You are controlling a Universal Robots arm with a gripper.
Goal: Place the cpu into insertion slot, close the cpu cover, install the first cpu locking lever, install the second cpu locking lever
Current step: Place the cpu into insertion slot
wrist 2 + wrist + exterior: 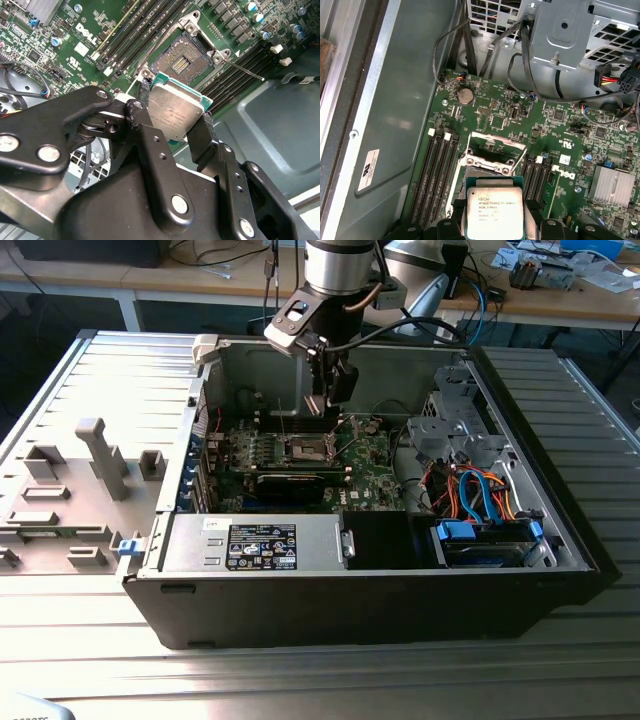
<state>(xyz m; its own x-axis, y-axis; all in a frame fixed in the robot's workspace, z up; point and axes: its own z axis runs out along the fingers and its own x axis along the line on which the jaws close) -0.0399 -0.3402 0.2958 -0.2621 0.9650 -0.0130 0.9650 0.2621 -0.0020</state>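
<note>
**Chip held over the open socket, not yet seated.**

From the exterior view's left, a grey panel (pixel 60 510) lies beside the open computer case (pixel 350 610). Inside it the green board (pixel 240 455) carries the socket (pixel 305 448). The gripper (pixel 335 402) hangs just above that, and coloured cables (pixel 470 490) lie further right. In the second wrist view the fingers (pixel 200 137) are closed narrowly on two opposite edges of the chip (pixel 176 111). The chip floats close over the socket's near rim, and the socket's dark centre is bare. The likely risks: a skewed or off-centre descent could jam a corner into the contacts, the thin-edge grip could slip, or a finger could snag the lever (pixel 242 68) beside the socket.
</note>
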